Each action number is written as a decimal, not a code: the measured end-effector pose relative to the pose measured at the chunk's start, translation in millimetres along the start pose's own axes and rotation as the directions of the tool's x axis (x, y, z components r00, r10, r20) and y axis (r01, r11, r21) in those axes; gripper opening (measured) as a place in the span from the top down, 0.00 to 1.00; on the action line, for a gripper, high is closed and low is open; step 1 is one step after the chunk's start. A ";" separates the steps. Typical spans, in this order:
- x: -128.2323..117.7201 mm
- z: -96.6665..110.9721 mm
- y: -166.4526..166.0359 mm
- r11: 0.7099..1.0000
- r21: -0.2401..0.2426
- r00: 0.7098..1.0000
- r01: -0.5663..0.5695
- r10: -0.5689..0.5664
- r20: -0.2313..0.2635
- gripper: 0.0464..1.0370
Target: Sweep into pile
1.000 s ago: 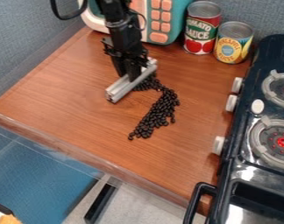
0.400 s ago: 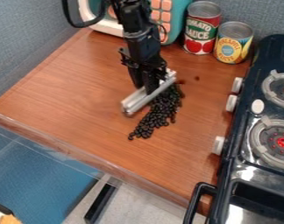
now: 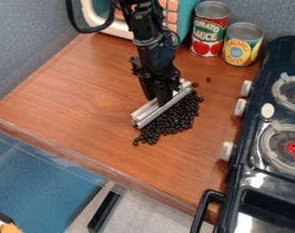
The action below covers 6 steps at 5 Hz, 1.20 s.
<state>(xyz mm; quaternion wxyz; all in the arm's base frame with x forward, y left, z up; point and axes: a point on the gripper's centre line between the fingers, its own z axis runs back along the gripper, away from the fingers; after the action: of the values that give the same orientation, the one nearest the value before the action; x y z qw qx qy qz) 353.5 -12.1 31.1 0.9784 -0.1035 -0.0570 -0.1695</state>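
Fingers (image 3: 165, 94) clenched on the silver bar (image 3: 147, 113) | black beans (image 3: 177, 116) heaped along its side nearest the stove (image 3: 259, 166), on the bench (image 3: 83, 100) | strays (image 3: 208, 79) beyond its upper end | I want it flat, low — short, slow pushes — then an angled pass for strays.

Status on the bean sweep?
Gripper on the metal bar, at the beans' upper-left side. Dark beans bunched along it, a few stragglers off the upper end. Cans stand well behind; nothing between bar and beans.

Glossy beans (image 3: 177, 116), metal bar (image 3: 151, 113), wood counter (image 3: 77, 91)
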 end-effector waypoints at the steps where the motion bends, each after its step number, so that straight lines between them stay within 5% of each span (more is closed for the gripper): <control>1: 4.5 21.8 -0.7 1.000 0.004 0.999 -0.003 0.003 0.034 0.72; 3: 8.8 75.7 69.0 0.986 0.058 0.976 -0.159 0.148 0.157 0.72; 5: -23.6 55.5 146.0 0.950 0.124 0.955 -0.287 0.274 0.113 0.72; 6: -31.5 41.7 153.3 0.949 0.133 0.958 -0.285 0.276 0.077 0.68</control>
<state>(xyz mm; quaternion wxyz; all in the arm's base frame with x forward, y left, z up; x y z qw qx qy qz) 373.5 148.5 39.0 0.9954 -0.0452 -0.0817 -0.0212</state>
